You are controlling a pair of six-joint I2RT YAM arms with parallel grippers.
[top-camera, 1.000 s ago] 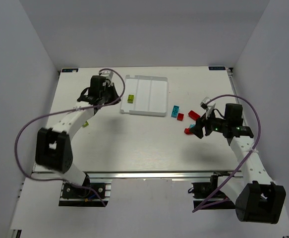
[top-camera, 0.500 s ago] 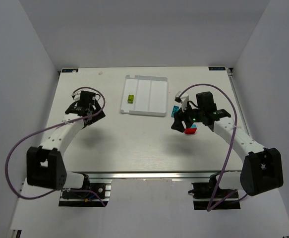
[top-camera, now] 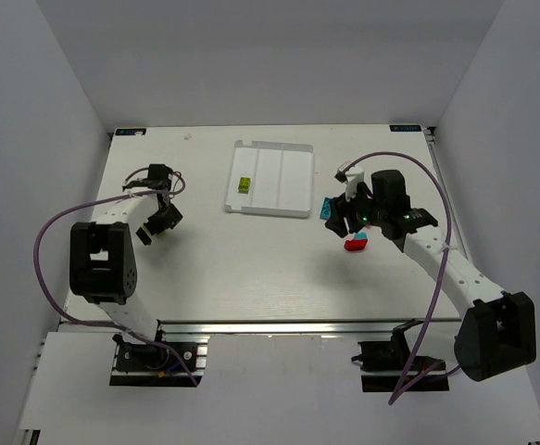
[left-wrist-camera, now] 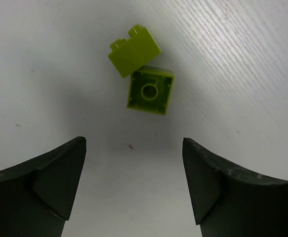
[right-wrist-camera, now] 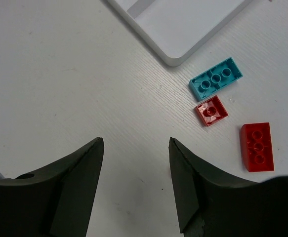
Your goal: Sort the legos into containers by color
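Observation:
The white three-compartment tray (top-camera: 288,181) lies at the table's back middle, with one yellow-green lego (top-camera: 244,184) in its left compartment. My left gripper (top-camera: 156,224) is open low over the table's left side. In its wrist view the left gripper (left-wrist-camera: 134,141) has nothing between its jaws, and two yellow-green legos (left-wrist-camera: 134,50) (left-wrist-camera: 150,90) lie touching just ahead. My right gripper (top-camera: 337,219) hovers open right of the tray. The right wrist view shows the right gripper (right-wrist-camera: 136,140) empty, with a cyan lego (right-wrist-camera: 216,79), a small red lego (right-wrist-camera: 211,110) and a longer red lego (right-wrist-camera: 256,146) ahead on the right.
The tray's near right corner (right-wrist-camera: 176,57) lies just ahead of the right gripper. A red lego with a cyan one beside it (top-camera: 355,246) lies under the right arm. Purple cables loop off both arms. Grey walls close in the table on three sides.
My left gripper left the tray, swung back to the table's left side and opened over the two yellow-green legos. My right gripper moved left toward the tray's corner, jaws slightly narrower.

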